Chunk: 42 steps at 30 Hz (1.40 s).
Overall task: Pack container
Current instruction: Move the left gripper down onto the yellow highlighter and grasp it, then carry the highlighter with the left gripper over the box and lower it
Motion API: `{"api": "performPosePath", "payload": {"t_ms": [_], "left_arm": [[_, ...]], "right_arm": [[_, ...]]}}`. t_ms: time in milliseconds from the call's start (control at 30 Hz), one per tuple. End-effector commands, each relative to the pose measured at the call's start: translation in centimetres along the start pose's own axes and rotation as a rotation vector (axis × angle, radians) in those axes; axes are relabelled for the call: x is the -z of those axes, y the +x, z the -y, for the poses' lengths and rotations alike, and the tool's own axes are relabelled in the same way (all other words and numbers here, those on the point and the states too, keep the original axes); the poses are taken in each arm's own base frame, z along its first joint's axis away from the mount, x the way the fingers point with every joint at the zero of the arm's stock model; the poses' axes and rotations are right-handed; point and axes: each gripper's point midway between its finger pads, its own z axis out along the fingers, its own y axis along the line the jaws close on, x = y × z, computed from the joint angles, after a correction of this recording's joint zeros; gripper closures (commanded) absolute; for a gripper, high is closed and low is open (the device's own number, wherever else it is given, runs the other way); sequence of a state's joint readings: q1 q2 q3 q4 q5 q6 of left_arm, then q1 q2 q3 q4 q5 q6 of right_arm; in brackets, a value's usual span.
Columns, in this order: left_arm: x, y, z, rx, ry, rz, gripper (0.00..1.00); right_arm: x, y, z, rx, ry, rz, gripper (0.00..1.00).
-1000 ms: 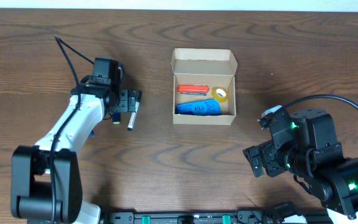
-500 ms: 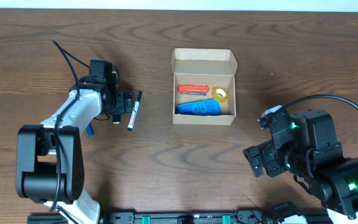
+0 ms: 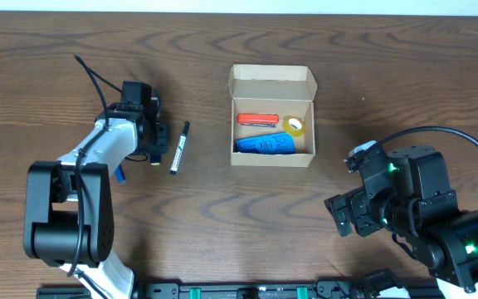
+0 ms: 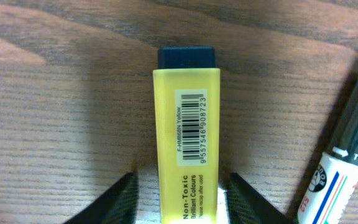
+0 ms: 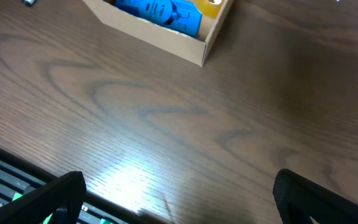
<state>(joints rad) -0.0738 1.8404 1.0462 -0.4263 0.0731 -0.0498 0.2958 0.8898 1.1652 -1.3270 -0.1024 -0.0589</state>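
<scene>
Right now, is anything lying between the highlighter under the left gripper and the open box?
Yes. A black marker lies between the yellow highlighter, which the left gripper straddles, and the container. Nothing else visible lies in that gap.

A flat yellow plastic highlighter (image 4: 187, 143) with a dark blue cap and a barcode label lies on the brown wooden bench (image 4: 55, 93). The left hand (image 4: 180, 186) has one finger on each side of it, with a small gap at both. At the right edge lies a white marker pen (image 4: 347, 149) with a grey cap.
</scene>
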Motion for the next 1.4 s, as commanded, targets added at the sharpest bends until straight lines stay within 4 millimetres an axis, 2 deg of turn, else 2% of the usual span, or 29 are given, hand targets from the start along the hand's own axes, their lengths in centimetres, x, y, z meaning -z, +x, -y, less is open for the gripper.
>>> {"api": "performPosePath", "payload": {"t_ms": [0, 300, 433, 467, 567, 667, 767, 900, 1033, 1200, 1367], "left_arm": [[-0.3, -0.2, 0.0, -0.003, 0.003, -0.008, 0.60], [-0.3, -0.2, 0.0, 0.009, 0.004, -0.010, 0.81], [-0.1, -0.4, 0.1, 0.039, 0.005, -0.007, 0.94], [0.1, -0.6, 0.1, 0.039, 0.005, -0.005, 0.94], [1.6, -1.7, 0.2, 0.037, 0.007, 0.011, 0.94], [4.1, -3.6, 0.6, -0.004, 0.013, 0.058, 0.94], [7.6, -6.0, 1.3, -0.079, 0.024, 0.136, 0.94], [12.1, -8.1, 4.9, -0.291, 0.143, 0.257, 0.94], [15.4, -8.4, 9.5, -0.576, 0.257, 0.363, 0.94], [17.2, -7.7, 15.2, -0.917, 0.357, 0.483, 0.94], [17.5, -5.5, 19.8, -1.190, 0.380, 0.525, 0.94]], "right_arm": [[-0.1, 0.1, 0.0, -0.005, -0.003, -0.003, 0.01], [-0.1, 0.1, 0.0, -0.005, -0.003, -0.003, 0.01], [-0.1, 0.1, 0.0, -0.005, -0.003, -0.003, 0.01], [-0.1, 0.1, 0.0, -0.005, -0.003, -0.003, 0.01], [-0.1, 0.1, 0.0, -0.005, -0.003, -0.003, 0.01], [-0.1, 0.1, 0.0, -0.005, -0.003, -0.003, 0.01], [-0.1, 0.1, 0.0, -0.005, -0.003, -0.003, 0.01], [-0.1, 0.1, 0.0, -0.005, -0.003, -0.003, 0.01], [-0.1, 0.1, 0.0, -0.005, -0.003, -0.003, 0.01], [-0.1, 0.1, 0.0, -0.005, -0.003, -0.003, 0.01], [-0.1, 0.1, 0.0, -0.005, -0.003, -0.003, 0.01]]}}
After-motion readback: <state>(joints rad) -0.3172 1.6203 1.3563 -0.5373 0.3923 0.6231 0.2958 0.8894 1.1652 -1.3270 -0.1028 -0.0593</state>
